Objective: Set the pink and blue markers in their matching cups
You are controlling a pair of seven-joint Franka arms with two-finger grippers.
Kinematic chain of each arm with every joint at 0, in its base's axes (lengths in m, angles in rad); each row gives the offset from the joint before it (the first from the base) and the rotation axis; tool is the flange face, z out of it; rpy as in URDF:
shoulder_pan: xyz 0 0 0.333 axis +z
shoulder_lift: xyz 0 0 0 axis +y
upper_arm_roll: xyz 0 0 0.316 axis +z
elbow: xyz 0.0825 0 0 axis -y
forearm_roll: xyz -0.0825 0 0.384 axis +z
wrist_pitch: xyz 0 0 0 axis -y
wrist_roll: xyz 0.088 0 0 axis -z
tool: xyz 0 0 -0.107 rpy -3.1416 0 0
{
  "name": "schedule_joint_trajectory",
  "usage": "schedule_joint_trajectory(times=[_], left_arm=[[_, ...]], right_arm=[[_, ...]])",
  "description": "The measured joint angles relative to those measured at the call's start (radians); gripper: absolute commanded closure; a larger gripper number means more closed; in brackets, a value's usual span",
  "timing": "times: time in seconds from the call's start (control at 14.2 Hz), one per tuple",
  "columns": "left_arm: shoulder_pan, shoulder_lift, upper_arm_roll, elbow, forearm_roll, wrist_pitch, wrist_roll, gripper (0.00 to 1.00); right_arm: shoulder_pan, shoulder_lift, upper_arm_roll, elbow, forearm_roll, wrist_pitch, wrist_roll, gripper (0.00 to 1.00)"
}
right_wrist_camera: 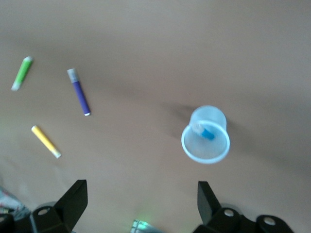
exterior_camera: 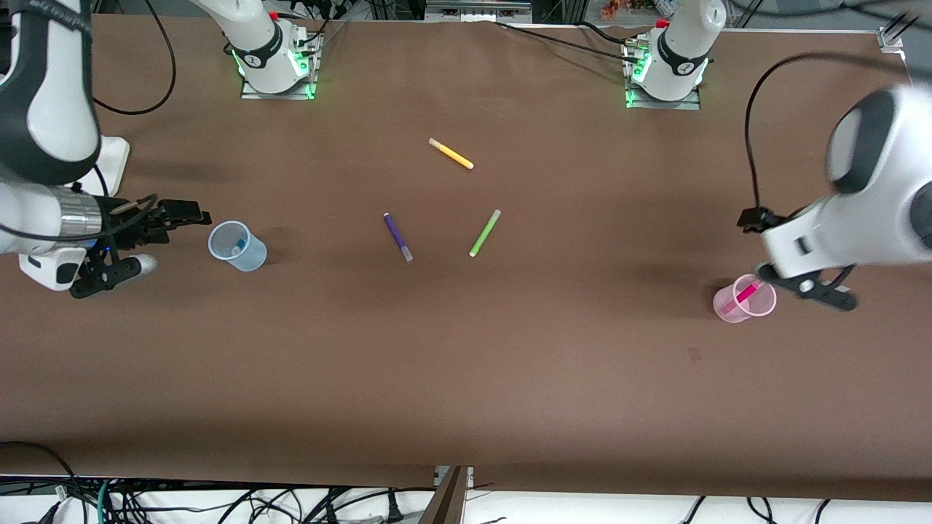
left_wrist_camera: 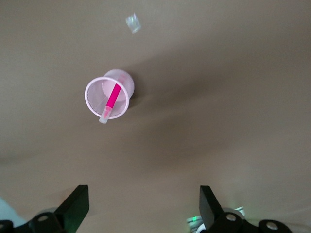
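Two cups (exterior_camera: 237, 246) (exterior_camera: 743, 299), five markers (exterior_camera: 744, 294) (exterior_camera: 237, 248) (exterior_camera: 397, 236) (exterior_camera: 484, 233) (exterior_camera: 451, 153).

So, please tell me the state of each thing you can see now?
pink marker: leaning in pink cup
blue marker: inside blue cup
pink cup: upright
blue cup: upright
purple pen: lying flat
green pen: lying flat
yellow pen: lying flat
left hand: open, empty
right hand: open, empty

White arms, black joints, black pincer (exterior_camera: 142, 240) fingers
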Motion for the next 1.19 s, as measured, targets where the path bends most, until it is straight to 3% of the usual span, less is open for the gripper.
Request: schedule_joint_trajectory(times=[0.21, 0.42, 0.56, 0.98, 1.19], left_arm=[[0.045, -0.142, 0.000, -0.054, -0.048, -0.028, -0.009, 0.00], [0.051, -0.310, -0.006, -0.274, -0.061, 0.047, -0.017, 0.00], [0.052, -0.367, -0.009, -0.384, -0.080, 0.110, -0.032, 0.00], [0.090, -0.294, 0.002, -0.312, -0.083, 0.177, -0.214, 0.00], [0.090, -0.307, -0.008, -0.334, -0.088, 0.329, -0.234, 0.00]], right_arm=[[-0.016, -0.111, 0.102, -0.052, -0.125, -0.012, 0.235, 0.00], [-0.068, -0.229, 0.145, -0.121, -0.205, -0.023, 0.270, 0.00], [-0.100, -0.296, 0.147, -0.146, -0.224, -0.037, 0.270, 0.00], [-0.131, -0.389, 0.148, -0.156, -0.240, -0.039, 0.275, 0.00], [-0.134, -0.379, 0.148, -0.156, -0.240, -0.050, 0.278, 0.00]])
